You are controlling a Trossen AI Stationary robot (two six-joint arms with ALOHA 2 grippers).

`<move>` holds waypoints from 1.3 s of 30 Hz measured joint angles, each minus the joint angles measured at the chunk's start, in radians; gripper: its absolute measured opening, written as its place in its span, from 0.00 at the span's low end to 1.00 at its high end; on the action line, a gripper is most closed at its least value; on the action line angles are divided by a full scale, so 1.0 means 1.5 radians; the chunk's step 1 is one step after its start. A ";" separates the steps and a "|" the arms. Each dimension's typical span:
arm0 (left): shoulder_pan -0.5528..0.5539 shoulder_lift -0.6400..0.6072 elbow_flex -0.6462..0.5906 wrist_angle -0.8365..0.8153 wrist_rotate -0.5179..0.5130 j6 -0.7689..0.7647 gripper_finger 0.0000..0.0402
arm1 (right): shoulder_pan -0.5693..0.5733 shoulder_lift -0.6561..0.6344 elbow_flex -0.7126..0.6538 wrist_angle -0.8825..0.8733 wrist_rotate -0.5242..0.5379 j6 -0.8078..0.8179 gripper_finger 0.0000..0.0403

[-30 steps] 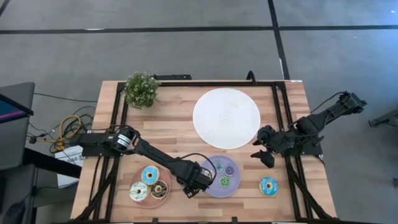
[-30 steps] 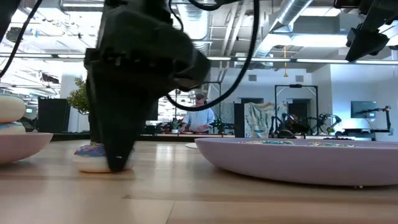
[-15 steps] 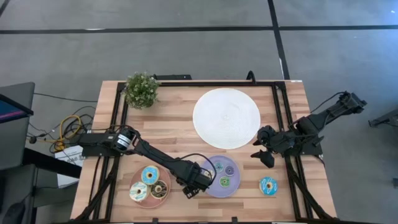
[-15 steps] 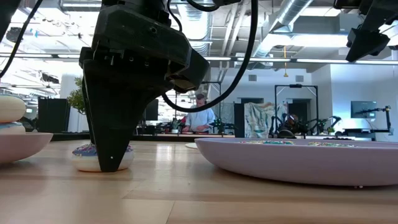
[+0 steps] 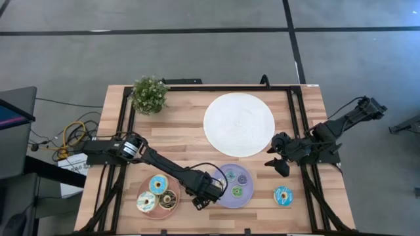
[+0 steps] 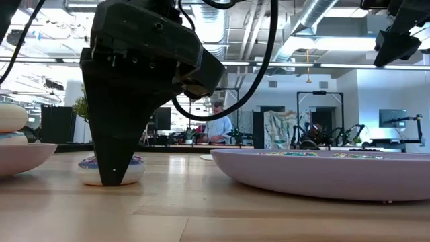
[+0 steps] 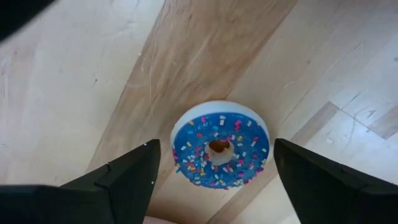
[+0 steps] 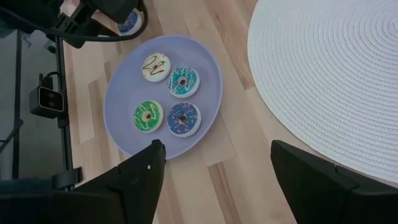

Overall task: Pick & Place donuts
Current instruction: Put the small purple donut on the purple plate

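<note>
Since 1 s ago left gripper [image 7: 211,163] has barely moved, jaws apart astride blue donut [image 7: 221,144]; should've centred, then closed gently.

Both arms, the left arm [image 5: 164,172] and the right arm [image 5: 328,134], are showing as dark, jointed links with black cables [image 6: 265,47] looping along them. The left gripper [image 6: 114,158] is tapering to a blunt black wedge, perhaps with small screws on its housing. A pale ring is circling the left arm's joint [image 5: 129,147].
</note>
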 joint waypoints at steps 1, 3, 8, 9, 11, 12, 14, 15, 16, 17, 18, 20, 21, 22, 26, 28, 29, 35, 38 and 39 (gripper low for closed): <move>0.000 0.000 0.000 0.000 0.000 0.000 0.74 | 0.000 0.000 0.000 0.000 0.000 0.000 0.70; 0.000 0.000 0.000 0.000 0.000 0.000 0.70 | 0.000 0.000 0.000 0.000 0.000 0.000 0.70; 0.000 0.000 0.000 0.000 0.001 -0.008 0.62 | 0.000 0.000 0.000 0.000 0.000 0.005 0.70; 0.000 0.000 0.000 0.000 0.001 -0.012 0.61 | 0.000 0.000 0.000 0.000 0.001 0.006 0.70; 0.000 0.000 0.000 0.001 0.001 -0.017 0.58 | 0.000 0.000 0.000 0.000 0.001 0.006 0.70; 0.000 0.000 0.000 0.001 0.001 -0.017 0.57 | 0.000 0.000 0.000 0.000 0.001 0.006 0.70; 0.000 0.000 0.000 0.001 0.001 -0.018 0.56 | 0.000 0.000 0.000 0.000 0.001 0.006 0.70; 0.000 0.000 0.000 0.001 0.003 -0.020 0.55 | 0.000 0.000 0.000 0.000 0.001 0.006 0.70; 0.000 0.000 0.000 0.001 0.009 -0.028 0.54 | 0.000 0.000 0.000 0.000 0.001 0.006 0.70; 0.000 -0.001 0.000 0.001 0.018 -0.037 0.54 | 0.000 0.000 0.000 0.000 0.001 0.006 0.70; 0.001 -0.001 0.000 0.001 0.027 -0.046 0.54 | 0.000 0.000 0.000 0.000 0.001 0.006 0.70; 0.004 -0.001 0.000 0.001 0.047 -0.060 0.53 | 0.000 0.000 0.000 0.000 0.001 0.006 0.70; 0.006 -0.001 0.000 0.001 0.055 -0.062 0.53 | 0.000 0.000 0.000 0.000 0.001 0.006 0.70; 0.009 -0.001 0.000 0.001 0.062 -0.062 0.53 | 0.000 0.000 0.000 0.000 0.001 0.006 0.70; 0.016 -0.001 0.022 -0.008 0.049 -0.064 0.53 | 0.000 0.000 0.000 0.000 0.001 0.006 0.70; 0.017 -0.001 0.046 -0.008 0.030 -0.064 0.53 | 0.000 0.000 0.000 0.000 0.001 0.006 0.70; 0.018 -0.001 0.060 -0.009 0.021 -0.064 0.53 | 0.000 0.000 0.000 0.000 0.001 0.006 0.70; 0.025 -0.001 0.152 0.010 -0.055 -0.088 0.53 | 0.000 0.000 0.000 0.000 0.001 0.006 0.70; 0.026 -0.001 0.174 0.051 -0.093 -0.088 0.53 | 0.000 0.000 0.000 0.000 0.001 0.006 0.70; 0.026 -0.002 0.175 0.071 -0.101 -0.088 0.53 | 0.000 0.000 0.000 0.000 0.001 0.006 0.70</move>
